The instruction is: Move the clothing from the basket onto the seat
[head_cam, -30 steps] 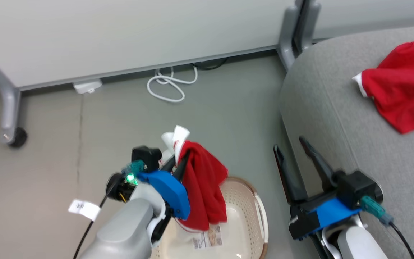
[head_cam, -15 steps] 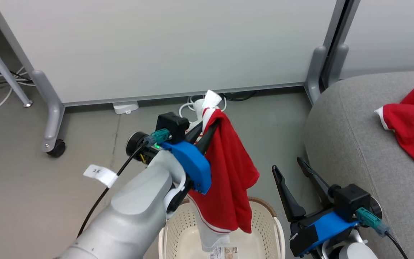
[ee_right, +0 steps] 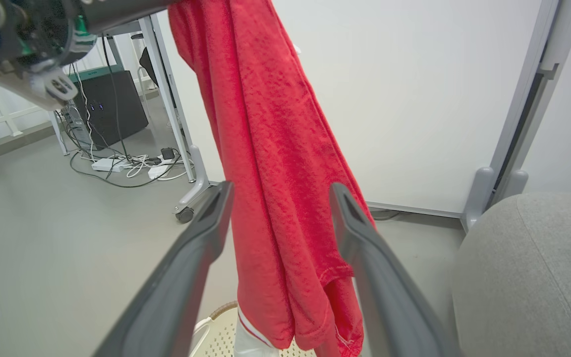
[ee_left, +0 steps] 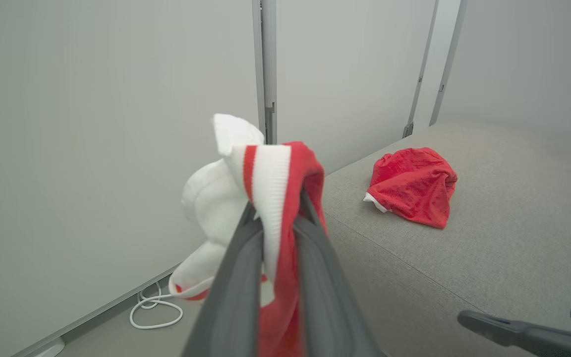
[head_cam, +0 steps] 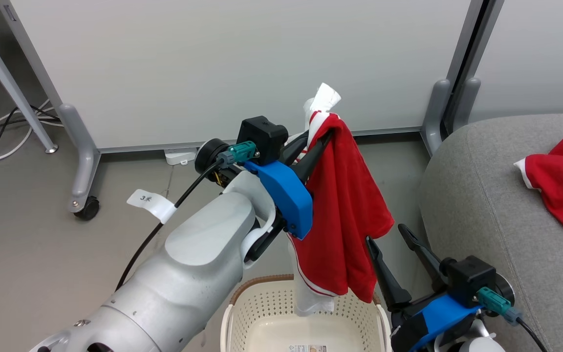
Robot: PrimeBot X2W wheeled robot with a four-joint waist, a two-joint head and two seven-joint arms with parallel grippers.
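Observation:
My left gripper (head_cam: pixel 316 138) is shut on a red garment (head_cam: pixel 345 215) with white trim, which hangs down above the cream basket (head_cam: pixel 262 313). In the left wrist view the fingers (ee_left: pixel 236 277) pinch its white and red collar (ee_left: pixel 270 173). The second red garment (head_cam: pixel 562 188) lies crumpled on the grey sofa (head_cam: pixel 482 195), also seen from the left wrist (ee_left: pixel 414 183). My right gripper (head_cam: pixel 391 233) stands open at the lower right, beside the sofa's edge; in its wrist view the hanging garment (ee_right: pixel 275 163) drapes beyond its spread fingers (ee_right: pixel 191 258).
A white partition panel (head_cam: pixel 242 63) on wheeled grey legs (head_cam: pixel 83 171) stands behind. Cables (ee_right: pixel 117 166) and a dark box (ee_right: pixel 112 106) lie on the floor at the far left. A tagged black cable (head_cam: pixel 147 200) trails from my left arm.
My left gripper has lifted the red garment higher, out of the basket. The head camera has tilted up, so the basket and sofa sit lower and the panel fills more of the view.

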